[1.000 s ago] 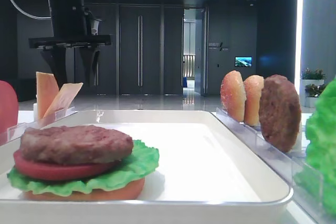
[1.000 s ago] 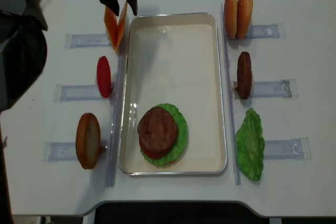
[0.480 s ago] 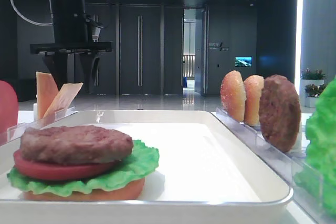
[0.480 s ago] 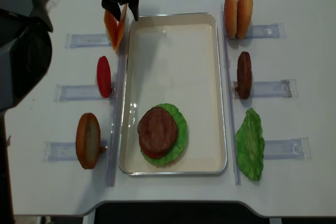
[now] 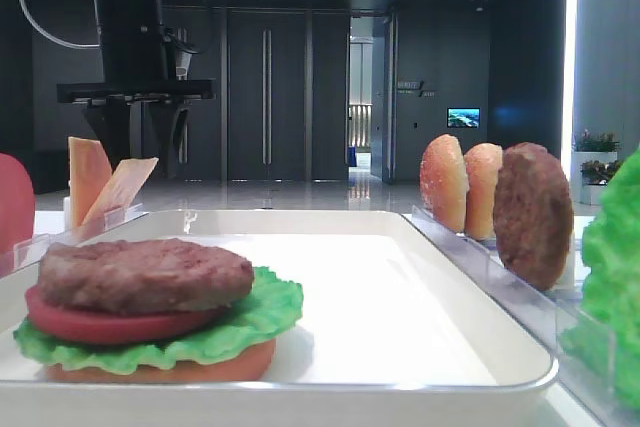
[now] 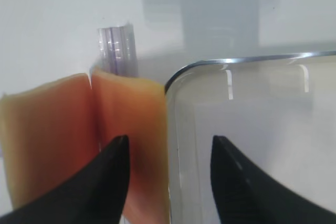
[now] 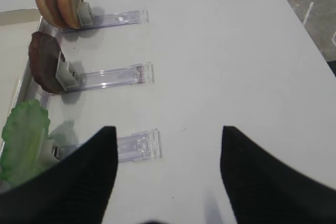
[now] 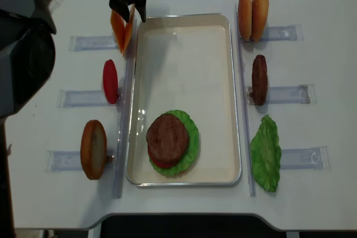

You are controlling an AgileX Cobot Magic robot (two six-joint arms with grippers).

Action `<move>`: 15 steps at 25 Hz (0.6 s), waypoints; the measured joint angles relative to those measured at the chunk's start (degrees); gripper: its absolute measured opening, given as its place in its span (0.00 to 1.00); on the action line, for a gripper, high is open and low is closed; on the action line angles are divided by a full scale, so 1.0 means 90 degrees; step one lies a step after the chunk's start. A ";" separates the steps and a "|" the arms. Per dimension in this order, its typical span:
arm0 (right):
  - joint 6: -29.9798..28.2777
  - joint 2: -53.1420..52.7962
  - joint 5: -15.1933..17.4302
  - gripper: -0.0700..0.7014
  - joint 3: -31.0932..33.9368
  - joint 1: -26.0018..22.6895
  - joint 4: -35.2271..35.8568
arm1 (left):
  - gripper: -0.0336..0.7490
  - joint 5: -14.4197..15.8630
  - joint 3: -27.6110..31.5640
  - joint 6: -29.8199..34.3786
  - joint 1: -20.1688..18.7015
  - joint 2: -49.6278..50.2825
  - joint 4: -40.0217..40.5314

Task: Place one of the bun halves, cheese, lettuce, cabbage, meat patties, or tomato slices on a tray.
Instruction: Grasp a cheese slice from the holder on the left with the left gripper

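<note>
Hovering over the two thin pale-orange square cheese slices (image 8: 122, 28) at the 11 o'clock corner of the large white rectangular tray (image 8: 184, 59), the left gripper (image 6: 167, 179) is closing its black fingers (image 6: 100, 182) astride the slice nearest the tray rim. The right gripper (image 7: 167, 174) is hanging over the white counter (image 7: 220, 51), fingers spread, holding nothing.

colours, overhead view. white tray (image 8: 184, 54); at its 6 o'clock, a coarse dark brown patty (image 8: 167, 139) over a dull-red tomato slice (image 8: 160, 163) and frilly bright green lettuce (image 8: 192, 132). at 10 o'clock, pale orange-tan cheese (image 8: 122, 28) slices beneath the black left gripper (image 8: 126, 10). at 1 o'clock, golden-orange bun halves (image 8: 252, 14) with pale speckled crust. at 3 o'clock, a second dark brown patty (image 8: 259, 79). clear plastic racks (image 8: 92, 42) on a white table (image 8: 312, 199).
</note>
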 joint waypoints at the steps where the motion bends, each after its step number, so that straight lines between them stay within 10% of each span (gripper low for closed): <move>1: 0.0000 0.0000 0.0000 0.63 0.0000 0.0000 0.0000 | 0.53 0.0000 0.0000 0.0000 0.0000 0.0000 0.0000; 15: 0.0000 0.0000 0.0000 0.63 0.0000 0.0000 0.0000 | 0.53 0.0000 0.0000 0.0082 0.0000 0.0005 0.0000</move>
